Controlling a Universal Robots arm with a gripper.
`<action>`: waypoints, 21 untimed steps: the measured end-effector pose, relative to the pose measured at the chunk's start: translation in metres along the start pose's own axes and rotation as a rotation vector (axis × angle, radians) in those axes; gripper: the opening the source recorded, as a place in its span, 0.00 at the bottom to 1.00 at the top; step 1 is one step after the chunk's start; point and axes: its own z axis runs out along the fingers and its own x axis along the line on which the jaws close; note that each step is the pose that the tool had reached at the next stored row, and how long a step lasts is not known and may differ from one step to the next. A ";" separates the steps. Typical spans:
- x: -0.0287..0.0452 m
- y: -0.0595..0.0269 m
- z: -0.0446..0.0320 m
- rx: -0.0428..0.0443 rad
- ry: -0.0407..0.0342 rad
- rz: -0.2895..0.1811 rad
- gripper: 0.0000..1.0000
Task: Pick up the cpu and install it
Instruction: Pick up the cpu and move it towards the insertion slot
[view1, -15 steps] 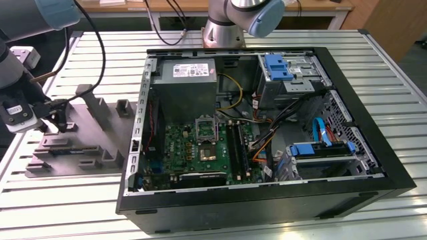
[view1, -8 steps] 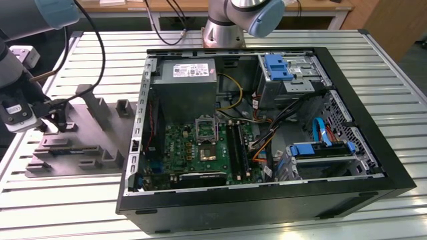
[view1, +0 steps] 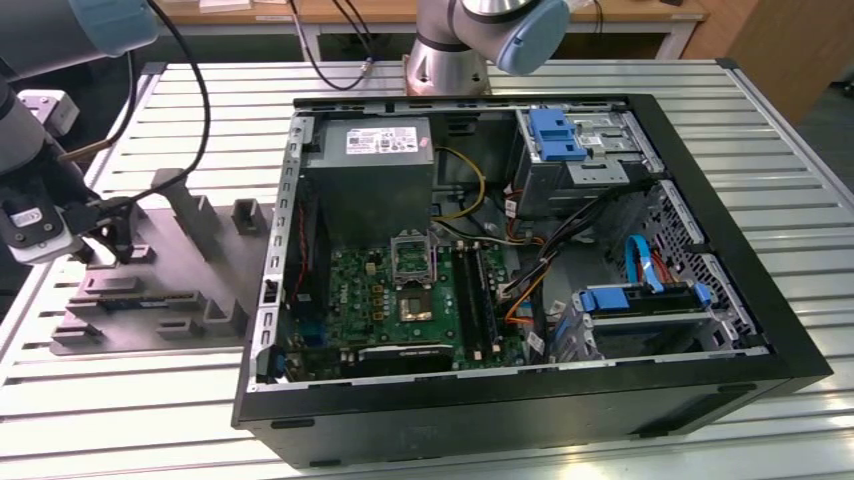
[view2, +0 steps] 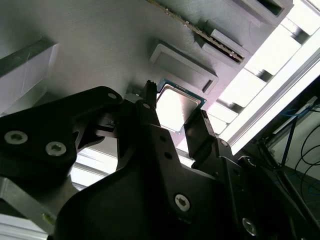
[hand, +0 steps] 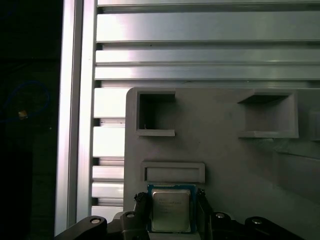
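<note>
Seeing the gripper (view1: 114, 245) hanging low over the grey fixture (view1: 160, 290) at the exterior view's left, on the slatted tabletop (view1: 134, 420). Clamping the cpu (hand: 171, 210) by two opposite edges with the fingers (hand: 141, 212), per both wrist views. Lying flat between them, silver lid facing up toward the wrist, thin green rim showing round it. Being near square, showing no real long axis; edges running parallel to the narrow pocket (hand: 174, 172) just beside it in the fixture. Not managing to tell whether resting on the fixture or just clear of it. Moving right in the exterior view: open PC case (view1: 534, 250) lying on its side, well apart from the gripper, motherboard (view1: 400, 300) facing up, socket frame (view1: 412, 258) flipped open, grey power supply (view1: 367, 170) beyond it, blue drive caddies (view1: 641, 295) at far right.
</note>
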 end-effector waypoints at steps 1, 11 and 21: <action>0.0000 0.0000 -0.0002 0.0000 0.0000 0.000 0.47; 0.0001 0.0001 -0.0019 0.0000 -0.0001 0.000 0.47; 0.0002 0.0003 -0.0038 0.0000 0.0000 0.000 0.47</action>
